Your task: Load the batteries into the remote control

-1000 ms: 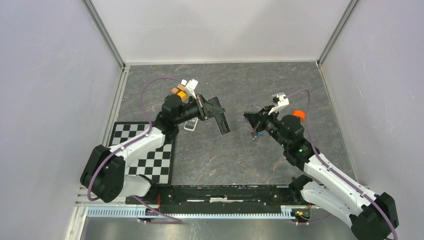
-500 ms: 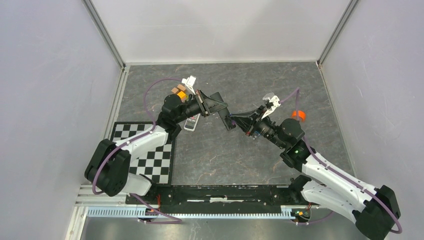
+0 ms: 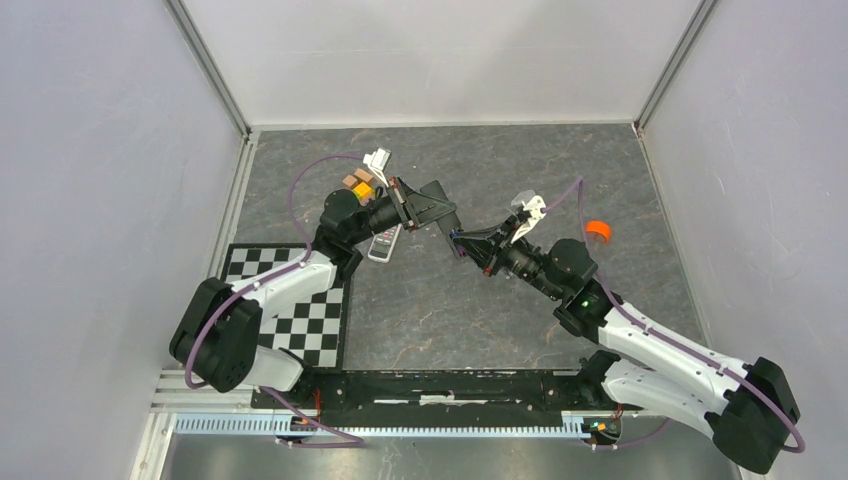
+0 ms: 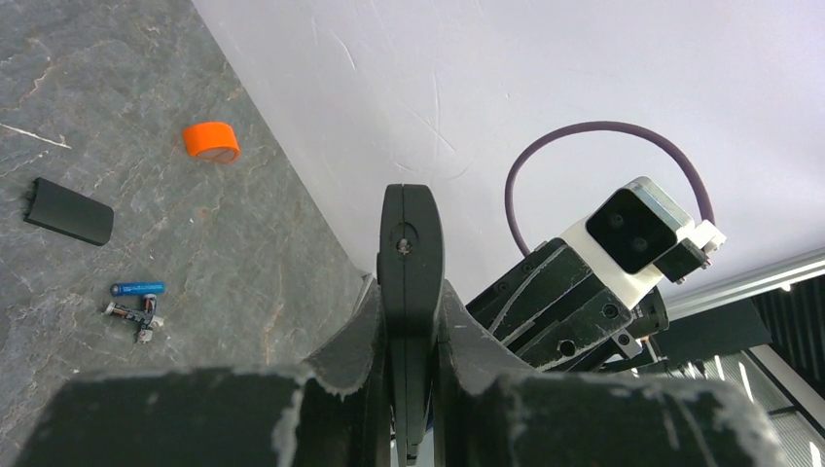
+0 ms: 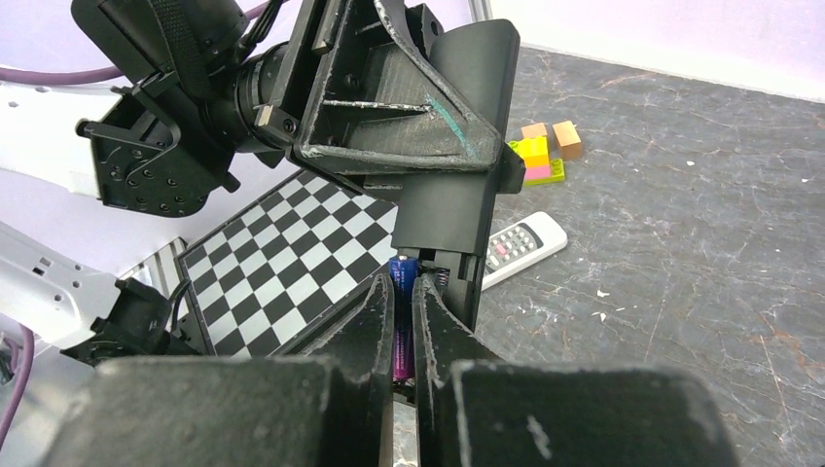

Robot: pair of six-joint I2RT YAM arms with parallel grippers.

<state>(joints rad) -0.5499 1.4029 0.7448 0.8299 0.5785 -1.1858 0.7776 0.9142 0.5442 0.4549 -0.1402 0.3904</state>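
Observation:
My left gripper (image 3: 418, 210) is shut on a slim black remote control (image 3: 442, 214), held in the air on edge (image 4: 410, 253). Its battery bay is open at the lower end (image 5: 443, 229). My right gripper (image 5: 404, 284) is shut on the purple battery (image 5: 402, 326), whose tip sits at the mouth of that bay. In the top view the right gripper (image 3: 463, 241) meets the black remote's lower end. The blue battery (image 4: 137, 289) lies on the table. A small white remote handset (image 3: 383, 245) lies face up under the left arm (image 5: 520, 243).
A black battery cover (image 4: 68, 211) and two small dark batteries (image 4: 136, 317) lie near the blue battery. An orange round cap (image 3: 597, 230) sits at the right. Coloured blocks (image 3: 358, 183) stand behind the left gripper. A checkerboard (image 3: 300, 310) lies at the near left.
My right arm has swung left with the purple battery, up to the black remote's open end. My left gripper has shifted the black remote slightly up and back.

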